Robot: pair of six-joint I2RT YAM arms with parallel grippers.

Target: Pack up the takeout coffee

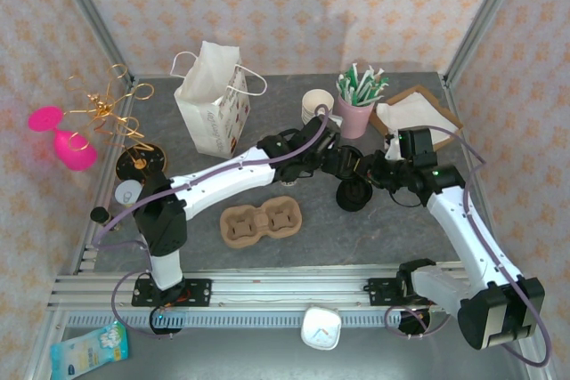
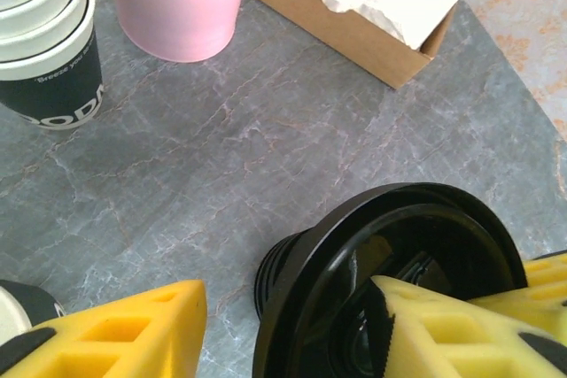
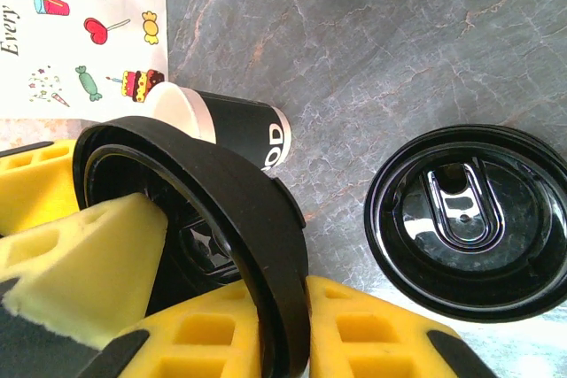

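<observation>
The grey table (image 1: 401, 238) carries a printed paper bag (image 1: 212, 104) standing at the back left and a moulded cup carrier (image 1: 261, 222) lying near the front. At the back right sit a cardboard box (image 2: 354, 37) of napkins, a pink cup (image 1: 354, 117) of stirrers just beside it, and a stack of paper cups (image 1: 317, 104).

Both arms meet at mid-table. The right gripper (image 3: 248, 281) is clamped on a black lid (image 3: 213, 174), one finger inside the rim and one outside, holding it on edge. The left gripper (image 2: 288, 294) is spread wide and grips nothing; its right finger lies at the lid's mouth. A single black cup (image 3: 235, 126) shows just behind the held lid, and a second lid (image 3: 469, 219) lies flat on the table nearby
</observation>
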